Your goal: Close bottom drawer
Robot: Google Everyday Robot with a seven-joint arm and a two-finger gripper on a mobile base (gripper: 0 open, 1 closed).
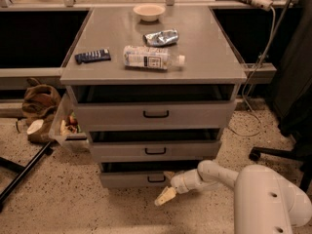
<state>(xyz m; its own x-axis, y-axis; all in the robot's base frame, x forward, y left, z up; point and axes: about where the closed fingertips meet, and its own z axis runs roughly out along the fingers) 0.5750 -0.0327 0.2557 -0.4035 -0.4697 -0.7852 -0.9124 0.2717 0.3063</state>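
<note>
Grey bottom drawer (126,180) — ajar — sits just beside the parted jaws.

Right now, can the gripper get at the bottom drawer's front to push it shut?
Probably yes. The gripper sits low, right beside the bottom drawer front panel, near its black handle, with nothing visible between them.

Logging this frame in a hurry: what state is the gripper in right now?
Gripper: open, holding nothing, low against the front panel of the bottom drawer.
</note>
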